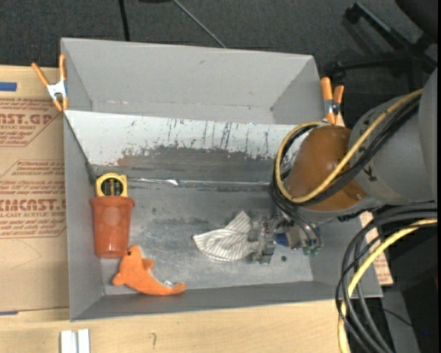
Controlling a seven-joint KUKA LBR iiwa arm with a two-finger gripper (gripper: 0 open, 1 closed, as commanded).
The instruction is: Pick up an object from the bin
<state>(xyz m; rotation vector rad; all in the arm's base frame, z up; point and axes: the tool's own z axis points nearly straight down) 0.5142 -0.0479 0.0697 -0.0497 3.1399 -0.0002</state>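
The gripper is low in the grey metal bin, close to the floor in its near right part. It hangs under the wrist with the orange cover and the looped cables. Whether the gripper is open or closed, I cannot tell, because its tip is dark and small.

Just left of the gripper lies a crumpled white cloth with thin grey stripes. The right edge of the cloth comes up to the gripper, but I cannot tell if they touch.

The other things are well apart, at the left side of the bin. An orange plastic cup is against the left wall. A small yellow and black object is touching the far end of the cup. An orange toy of irregular shape lies on the floor in the near left corner, just beside the cup.
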